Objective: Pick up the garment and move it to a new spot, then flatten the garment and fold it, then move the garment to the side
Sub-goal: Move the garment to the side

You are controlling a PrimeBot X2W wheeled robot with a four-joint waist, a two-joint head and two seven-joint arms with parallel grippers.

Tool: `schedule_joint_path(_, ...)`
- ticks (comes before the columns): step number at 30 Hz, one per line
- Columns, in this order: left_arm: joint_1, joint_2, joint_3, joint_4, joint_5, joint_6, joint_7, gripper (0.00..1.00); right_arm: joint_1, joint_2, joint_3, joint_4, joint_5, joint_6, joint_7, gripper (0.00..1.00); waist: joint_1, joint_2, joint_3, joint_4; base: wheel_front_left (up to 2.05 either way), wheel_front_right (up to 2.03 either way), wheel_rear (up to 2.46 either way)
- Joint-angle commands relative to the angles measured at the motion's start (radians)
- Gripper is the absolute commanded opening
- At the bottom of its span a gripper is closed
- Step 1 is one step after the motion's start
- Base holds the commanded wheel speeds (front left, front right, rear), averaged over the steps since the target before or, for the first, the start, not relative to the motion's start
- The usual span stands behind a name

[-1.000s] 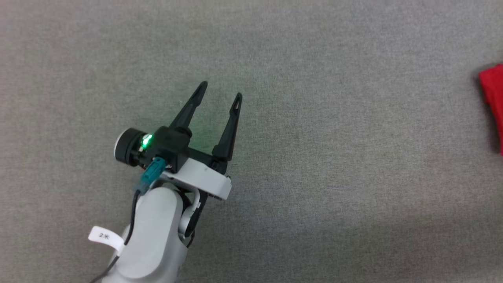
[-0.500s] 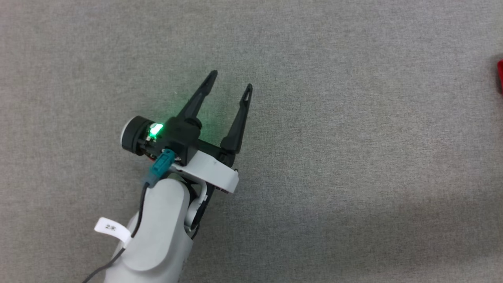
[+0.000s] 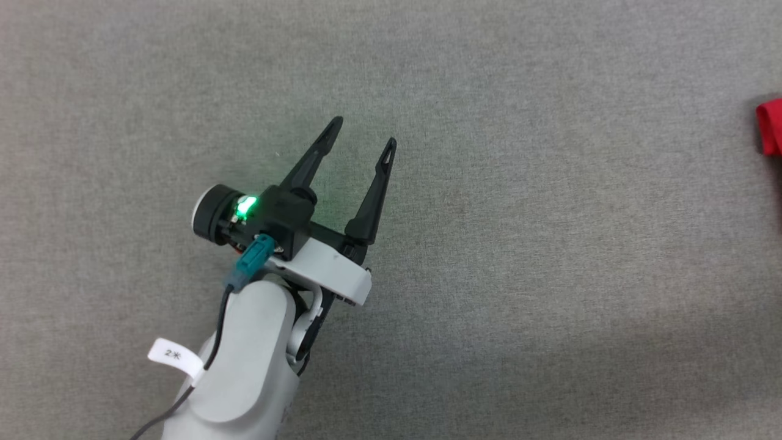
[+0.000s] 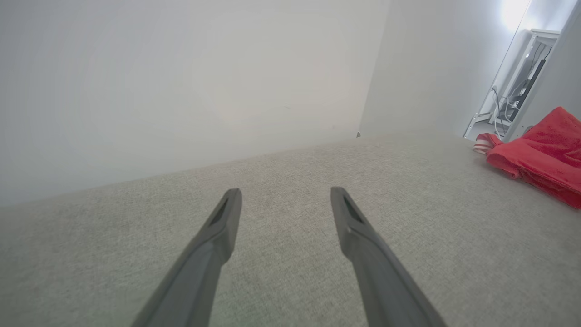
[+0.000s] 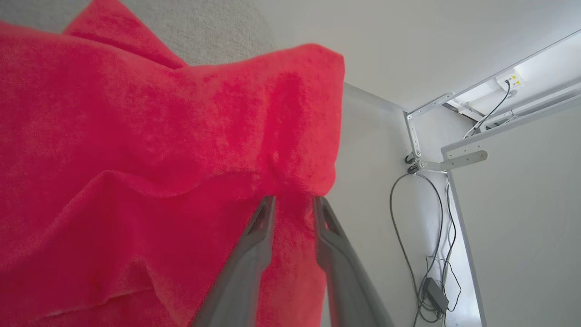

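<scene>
The biggest thing before me is the grey woven surface (image 3: 550, 305). The garment (image 3: 771, 125), bright red, lies on this surface at the right border of the head view and is cut by that border. In my left wrist view the garment lies crumpled at the right side, with a piece of white striped trim (image 4: 482, 144) at its far end. In my right wrist view the garment is very close and spreads over the left half.

My left forearm (image 3: 244, 366), pale grey, is well apart from the garment, to its left. It rises from the bottom border of the head view and leans a little toward the garment. My left gripper (image 3: 363, 133) is over bare surface, also far left of the garment. Its two dark fingers are spread wide and there is nothing between them. My right gripper (image 5: 292, 200) is at the garment itself. Its fingertips stand with a narrow gap at a pucker of the red cloth, near the cloth's edge. Whether they pinch the cloth or only touch it, I cannot tell.

To the right of the garment, in my right wrist view, a dark cable (image 5: 408, 218) hangs along a white wall. On my left wrist, far left of the garment, sit a teal connector (image 3: 253, 260) and a lit green lamp (image 3: 246, 205). A small white tag (image 3: 174, 356) on the wrist cable reads "2" and then one sign that looks like "米".
</scene>
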Motion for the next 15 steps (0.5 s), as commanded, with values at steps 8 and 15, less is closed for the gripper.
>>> schedule_joint_path(8,0.052,0.019,0.017,-0.009,-0.031,-0.004,0.0,1.0,0.007,0.01,0.03,0.015,0.025,-0.002,-0.054,1.0,0.0,-0.0001,-0.086,0.02,0.0,0.0,0.0)
schedule_joint_path(15,0.125,0.034,0.048,-0.028,-0.053,-0.004,0.0,1.0,0.029,0.033,0.045,-0.009,0.045,-0.002,-0.093,1.0,0.0,-0.0001,-0.17,0.056,0.0,0.0,0.0)
